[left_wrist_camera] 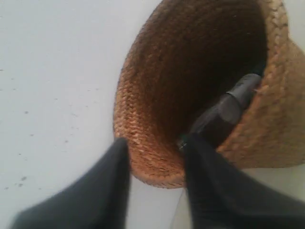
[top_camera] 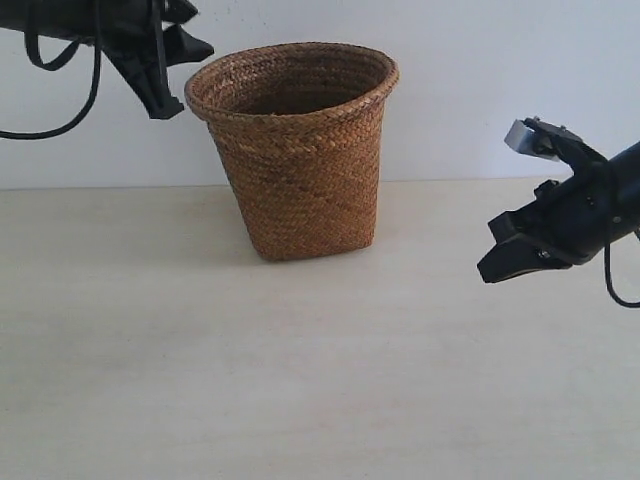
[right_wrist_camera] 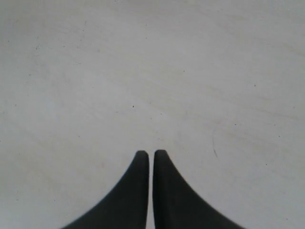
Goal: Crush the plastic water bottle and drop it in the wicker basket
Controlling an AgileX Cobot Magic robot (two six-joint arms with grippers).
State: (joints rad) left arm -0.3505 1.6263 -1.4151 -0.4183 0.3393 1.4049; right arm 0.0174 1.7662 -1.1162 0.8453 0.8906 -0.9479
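Note:
The brown wicker basket [top_camera: 295, 150] stands upright at the back middle of the table. Looking down into the basket [left_wrist_camera: 157, 90] from the left wrist view, I see a dark, blurred, elongated shape [left_wrist_camera: 228, 109] lying against its inner wall. It looks like the plastic water bottle, though cap and label colours do not show. My left gripper [top_camera: 188, 78] hangs open just left of the braided rim, and in its own view the left gripper [left_wrist_camera: 155, 143] holds nothing. My right gripper [top_camera: 490, 270] hovers at the right, well away from the basket. Its fingers [right_wrist_camera: 141, 160] are shut and empty.
The pale wooden table [top_camera: 300, 380] stretches in front of and beside the basket. A white wall [top_camera: 480, 80] rises right behind it. A black cable [top_camera: 85, 105] loops down from the left arm. The right wrist view shows only bare tabletop [right_wrist_camera: 143, 71].

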